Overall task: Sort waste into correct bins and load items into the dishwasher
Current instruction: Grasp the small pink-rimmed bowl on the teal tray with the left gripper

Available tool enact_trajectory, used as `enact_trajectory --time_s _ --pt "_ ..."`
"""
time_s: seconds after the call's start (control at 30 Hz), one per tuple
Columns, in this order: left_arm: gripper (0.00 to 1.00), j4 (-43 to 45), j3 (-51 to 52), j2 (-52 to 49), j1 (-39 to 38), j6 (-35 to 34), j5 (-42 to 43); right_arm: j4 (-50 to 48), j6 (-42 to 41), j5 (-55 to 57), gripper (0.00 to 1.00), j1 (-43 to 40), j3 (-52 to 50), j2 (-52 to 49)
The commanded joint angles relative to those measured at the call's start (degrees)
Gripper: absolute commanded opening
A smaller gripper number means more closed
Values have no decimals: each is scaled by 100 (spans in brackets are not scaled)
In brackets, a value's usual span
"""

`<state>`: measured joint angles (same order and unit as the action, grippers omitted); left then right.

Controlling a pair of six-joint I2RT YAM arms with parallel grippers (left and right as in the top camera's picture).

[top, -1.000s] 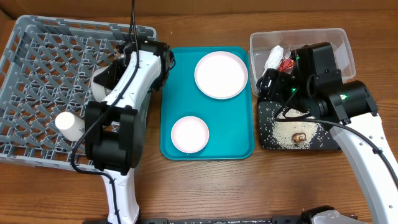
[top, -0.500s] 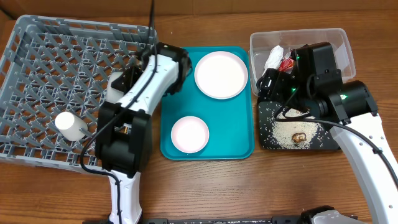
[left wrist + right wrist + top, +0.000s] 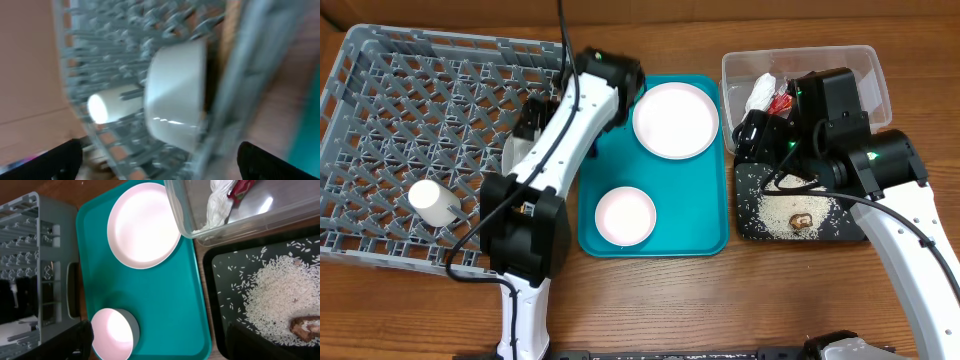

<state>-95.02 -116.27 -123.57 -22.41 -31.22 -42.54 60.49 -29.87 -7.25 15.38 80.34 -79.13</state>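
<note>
A smooth round bowl (image 3: 175, 95) rests in the grey lattice rack (image 3: 400, 110) (plastic).

Far left corner: dish rack (image 3: 410, 90) holding cup (image 3: 432, 200) front-left, bowl (image 3: 175, 95) at right wall. Centre: serving tray (image 3: 690, 200) bearing plate (image 3: 675, 120) behind small dish (image 3: 625, 215). Far right corner: tub (image 3: 865, 65) containing napkin (image 3: 760, 92) and wrapper (image 3: 781, 101); before it, shallow tray (image 3: 748, 228) with rice (image 3: 785, 210), scrap (image 3: 802, 219).
</note>
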Motion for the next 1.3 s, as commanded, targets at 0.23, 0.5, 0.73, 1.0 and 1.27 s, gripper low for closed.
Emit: enact_trajectory --time_s 0.23,0.5,0.73,1.0,1.27 --pt "63 573 -905 271 -11 2094 4715 -28 -15 13 86 -13 111 59" --pt "47 328 -662 273 -17 1812 4966 17 -15 13 86 -13 111 59" --pt "37 103 -660 393 -98 1832 4937 81 -15 11 86 -13 111 59" --pt "43 -181 -391 1668 -190 1733 4378 138 -15 11 86 -13 111 59" --pt "70 931 2157 3270 -387 1154 3641 109 -17 11 86 -13 111 59"
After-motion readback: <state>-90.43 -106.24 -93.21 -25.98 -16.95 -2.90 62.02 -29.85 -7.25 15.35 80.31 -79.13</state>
